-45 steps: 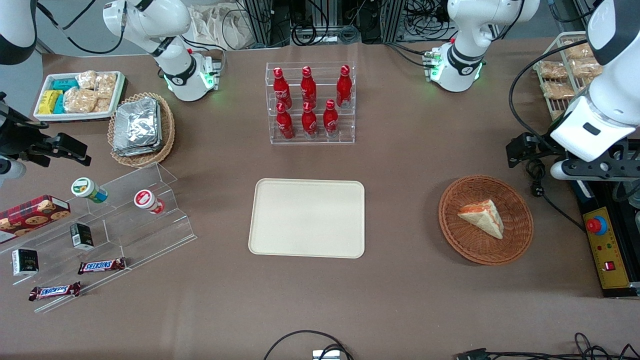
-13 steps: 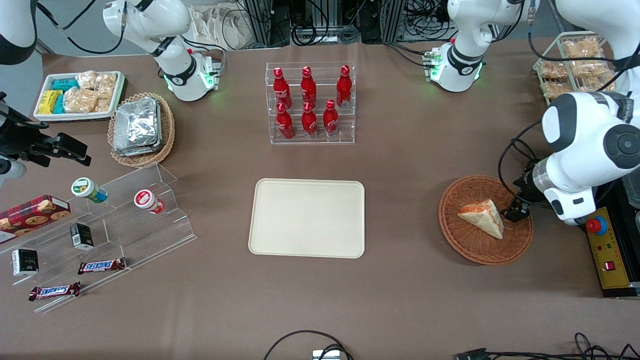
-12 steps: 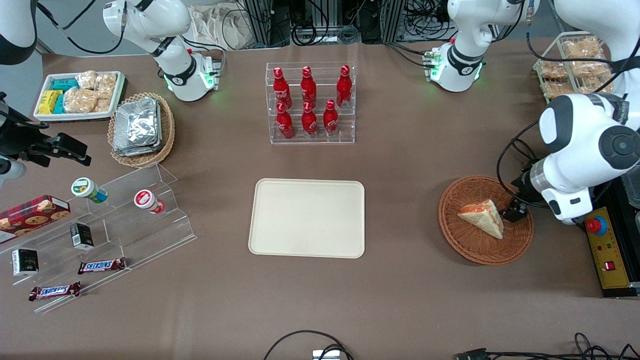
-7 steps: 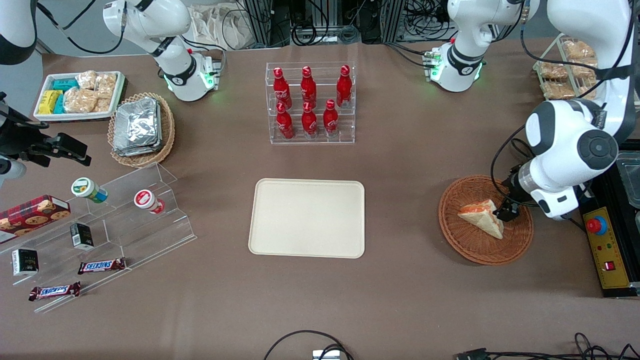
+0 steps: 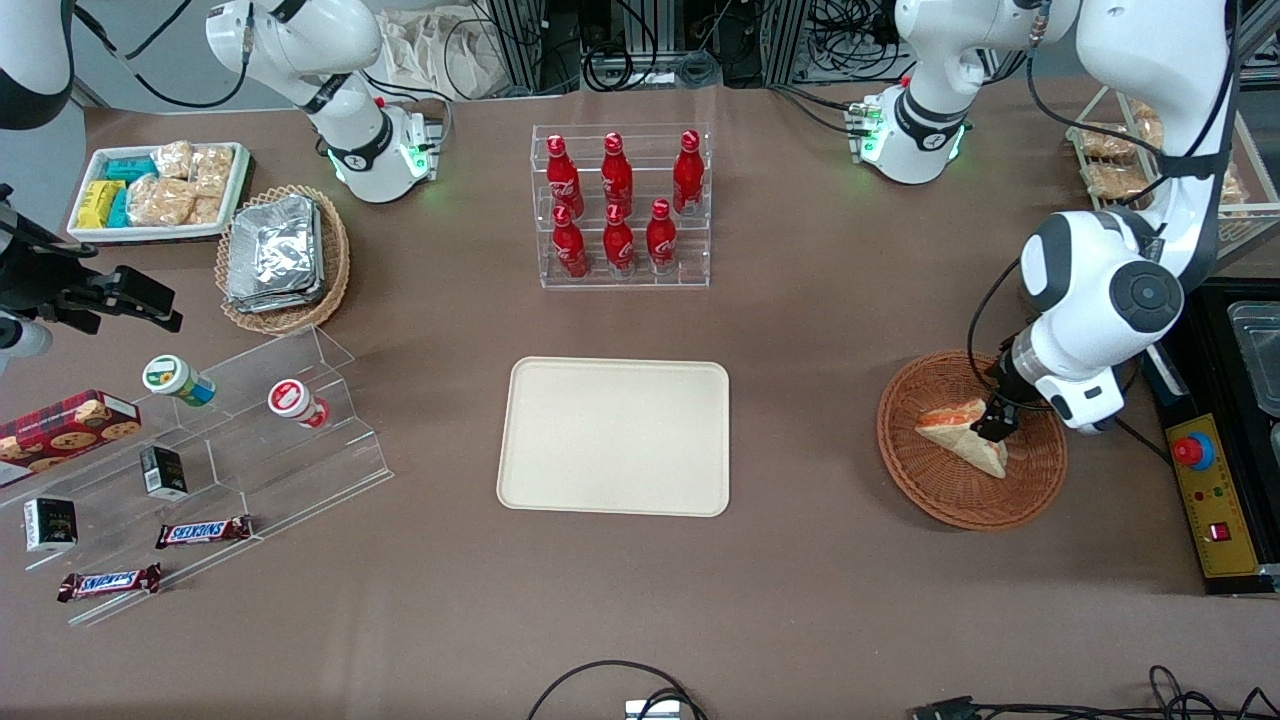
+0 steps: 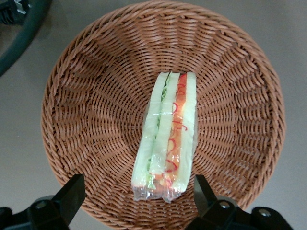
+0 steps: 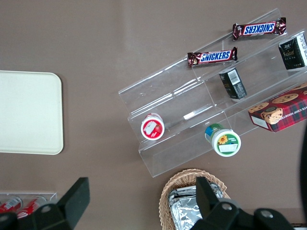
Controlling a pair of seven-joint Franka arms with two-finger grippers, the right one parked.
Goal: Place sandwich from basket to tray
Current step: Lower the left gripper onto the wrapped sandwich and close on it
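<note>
At the parked arm's end of the table [image 5: 830, 330], a white tray of snack packets [image 5: 157, 190] sits farthest from the front camera, with a tan basket of foil packets [image 5: 283, 258] beside it. Nearer the camera a clear stepped stand [image 5: 250, 440] holds two cups [image 5: 297, 403], small black boxes [image 5: 163, 472] and Snickers bars [image 5: 203, 531], and a cookie box [image 5: 65, 428] lies next to it. Mid-table a clear rack of red bottles [image 5: 620, 205] stands farther from the camera than the cream tray [image 5: 614, 436], which has nothing on it. Toward the working arm's end sits the brown basket [image 5: 950, 495], well apart from the tray. The sandwich [image 5: 960, 432] lies in the basket, wrapped in clear film; in the wrist view it rests on the basket [image 6: 91, 110] floor with its layered edge up, sandwich [image 6: 167, 136] showing green and orange-red filling. The gripper [image 5: 995, 425] hangs low over the basket, right above the sandwich end. In the wrist view the gripper [image 6: 136, 201] is spread wide, one finger [image 6: 72, 194] on each side of the sandwich's near end, neither touching it; nothing is grasped. A wire rack of bagged snacks [image 5: 1110, 160] sits at the table edge, partly hidden by the arm.
</note>
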